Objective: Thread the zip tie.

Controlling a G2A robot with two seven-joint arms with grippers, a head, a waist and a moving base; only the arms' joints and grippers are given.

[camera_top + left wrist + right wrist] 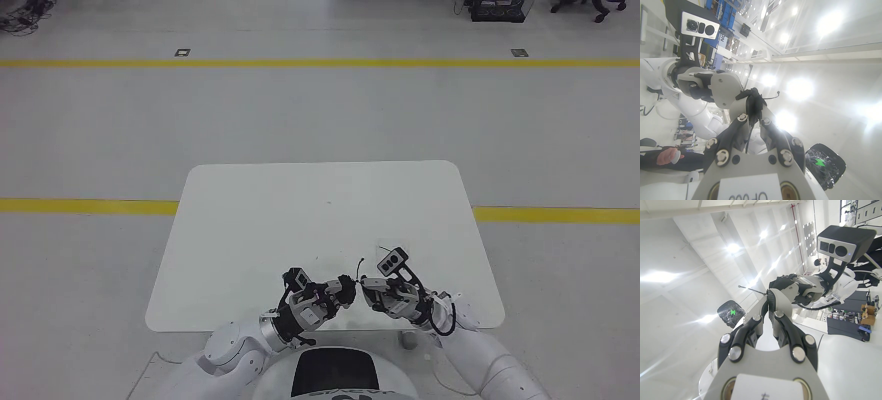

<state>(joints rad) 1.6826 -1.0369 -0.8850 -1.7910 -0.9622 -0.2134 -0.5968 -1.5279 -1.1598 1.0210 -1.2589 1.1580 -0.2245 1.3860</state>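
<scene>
Green bolt sign (820, 162): on a black wrapped panel (831, 170) beside the left gripper (753, 97), back by its base.
Left label (748, 186): white, at that gripper's base; dark characters upside down, cut off.
Right label (768, 386): white, at the base of the right gripper (767, 295); one small unreadable mark.

In the top view the zip tie (359, 266) is seen as a thin dark curl above the near edge of the table (250, 250), too small for head and tail to be told apart. In the left wrist view the stretch held in the left gripper (753, 98) is hidden by the dark pads. In the right wrist view the part pinched in the right gripper (767, 295) is covered by the fingers. Whether the tail is passed through the head cannot be told.
</scene>
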